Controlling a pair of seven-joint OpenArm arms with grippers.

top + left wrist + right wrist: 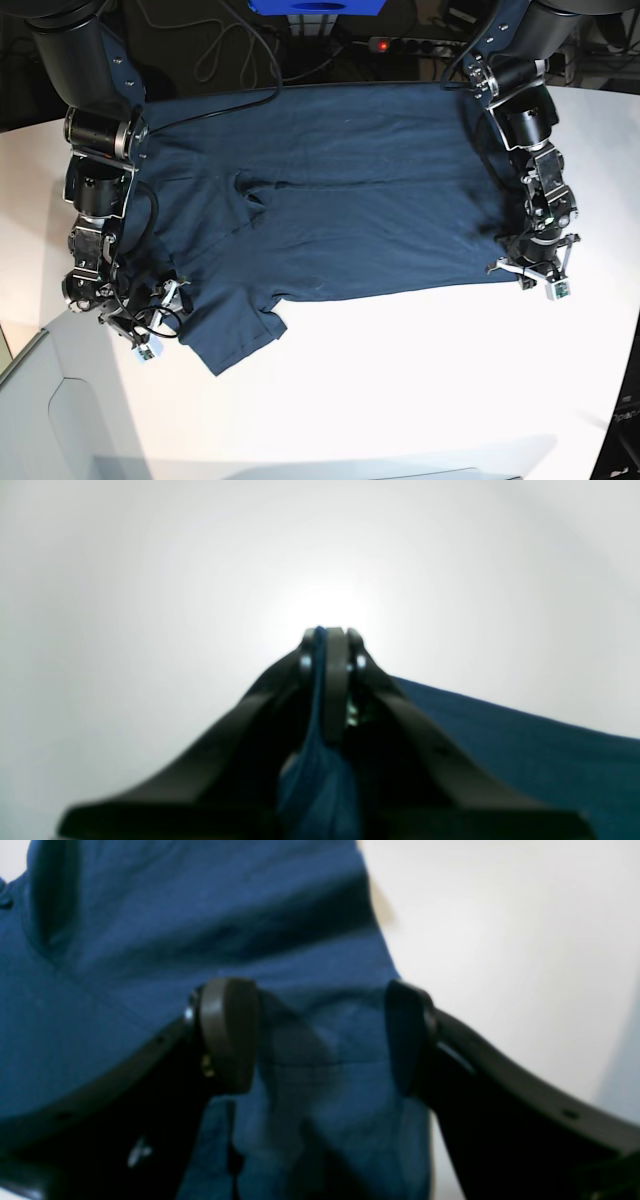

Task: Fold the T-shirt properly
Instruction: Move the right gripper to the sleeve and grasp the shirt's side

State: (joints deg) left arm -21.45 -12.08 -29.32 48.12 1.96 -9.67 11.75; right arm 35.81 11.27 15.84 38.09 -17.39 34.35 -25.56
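Observation:
The dark navy T-shirt [340,200] lies spread flat across the white table [400,380], one short sleeve pointing toward the front left. At the shirt's right front corner, my left gripper [522,266] is shut on the cloth. The left wrist view shows a fold of T-shirt [525,740] fabric pinched in the left gripper [327,632]. At the shirt's left edge, my right gripper [158,318] is open. In the right wrist view its fingers [227,1035] stand wide apart over the T-shirt [150,915], with wrinkled fabric lying between the right gripper's [317,1035] jaws.
Behind the table run black cables [230,50], a power strip with a red light [400,44] and a blue object [315,6]. The table's left front edge [30,350] drops to a grey surface. Bare white tabletop stretches in front of the shirt.

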